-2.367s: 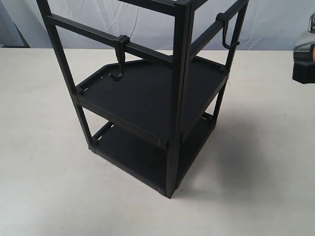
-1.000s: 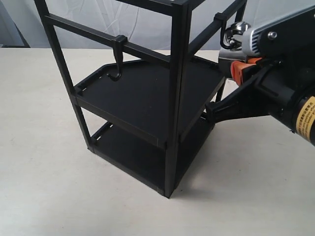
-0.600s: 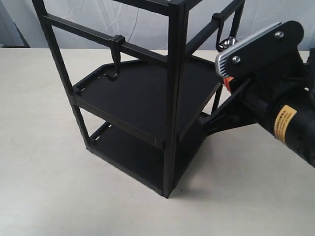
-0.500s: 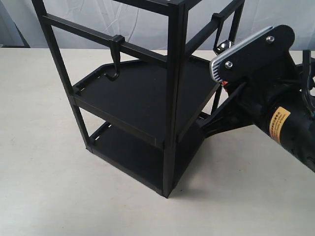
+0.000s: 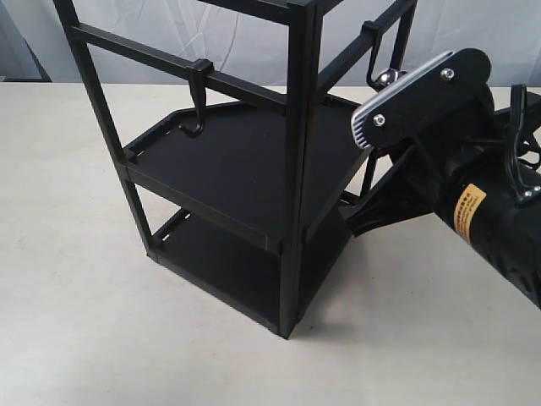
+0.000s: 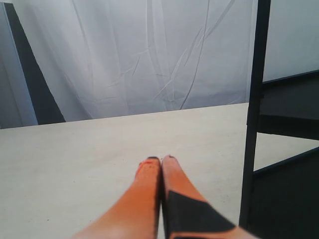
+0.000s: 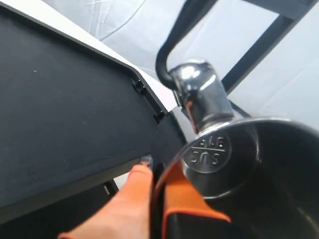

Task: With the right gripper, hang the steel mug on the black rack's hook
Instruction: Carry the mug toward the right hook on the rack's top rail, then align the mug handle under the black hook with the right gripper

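Note:
The black rack (image 5: 292, 169) stands mid-table. A hook (image 5: 373, 52) hangs from its right crossbar, and only a shiny sliver of the steel mug (image 5: 390, 77) shows just below it. My right gripper (image 5: 382, 118) reaches in from the right, its silver plate hiding the fingers. In the right wrist view the right gripper (image 7: 155, 172) is shut on the steel mug (image 7: 239, 164), orange pads pinching its rim. The mug's shiny handle (image 7: 198, 89) lies against the curved hook (image 7: 172, 47); whether it is threaded on is unclear. My left gripper (image 6: 161, 159) is shut and holds nothing.
A second hook (image 5: 198, 93) hangs from the rack's left crossbar above the upper shelf (image 5: 237, 161). A rack post (image 6: 254, 114) stands close beside the left gripper. White cloth backs the beige table (image 5: 76, 279).
The right gripper came in from the right with the mug and has pressed further left, up to the right hook. The rack has shifted slightly left.

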